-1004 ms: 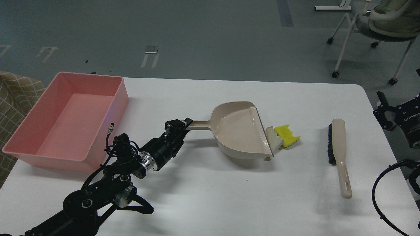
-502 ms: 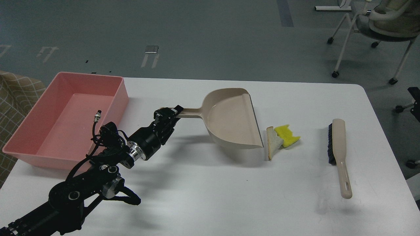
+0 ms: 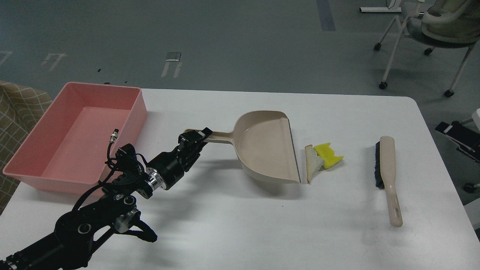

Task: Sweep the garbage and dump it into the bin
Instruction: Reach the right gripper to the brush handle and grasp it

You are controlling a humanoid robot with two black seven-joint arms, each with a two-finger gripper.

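Note:
My left gripper (image 3: pixel 195 137) is shut on the handle of the beige dustpan (image 3: pixel 266 148), whose open lip faces right. The garbage lies just right of that lip: a whitish bread-like slice (image 3: pixel 312 162) almost touching the lip, and a yellow sponge piece (image 3: pixel 327 155) against it. The beige brush with black bristles (image 3: pixel 387 176) lies on the table further right, untouched. The pink bin (image 3: pixel 75 135) stands at the table's left end, with nothing visible inside. My right gripper shows at the right edge of the view, off the table.
The white table (image 3: pixel 240 225) ends at a rounded right edge near the brush. An office chair (image 3: pixel 431 33) stands on the floor beyond the far right corner. A chequered cloth (image 3: pixel 18 108) shows left of the bin.
The dustpan pulled back left off the garbage, lifted, then came down again with its lip close to the bread slice. The right arm turned but still shows at the right edge of the view. The garbage and brush stayed put.

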